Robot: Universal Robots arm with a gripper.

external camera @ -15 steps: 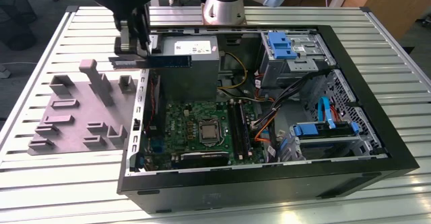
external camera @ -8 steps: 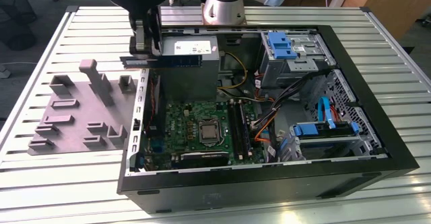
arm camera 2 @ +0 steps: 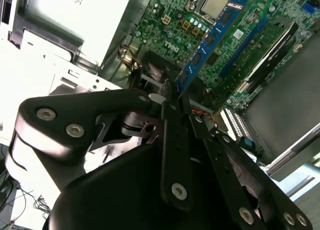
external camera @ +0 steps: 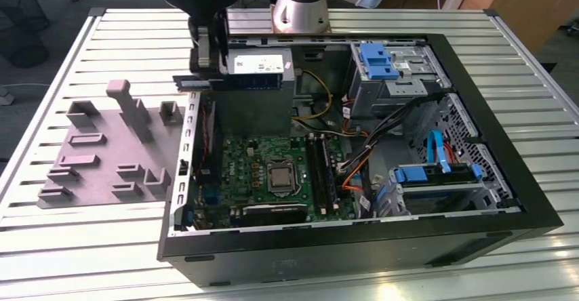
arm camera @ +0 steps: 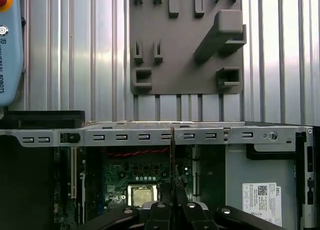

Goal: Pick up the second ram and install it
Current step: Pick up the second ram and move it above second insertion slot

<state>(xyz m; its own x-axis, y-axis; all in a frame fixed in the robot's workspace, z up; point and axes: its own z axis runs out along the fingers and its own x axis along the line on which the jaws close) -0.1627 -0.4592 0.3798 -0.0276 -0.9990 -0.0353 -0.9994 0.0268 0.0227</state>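
The bench [external camera: 91,247] is brightly lit, with glare on its slats; the case [external camera: 362,247] interior is shadowed; the power supply [arm camera 2: 75,19] is overexposed in the second wrist view.

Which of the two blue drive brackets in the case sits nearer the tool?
The upper blue bracket in the exterior view. The tool, gripping the second ram, is level with it; the lower blue bracket sits farther off.

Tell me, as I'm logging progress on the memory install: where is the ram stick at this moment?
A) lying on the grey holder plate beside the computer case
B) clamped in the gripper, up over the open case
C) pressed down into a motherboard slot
B: in the second wrist view the gripper is shut on one end of the second ram, which hangs above the open case, clear of the motherboard.
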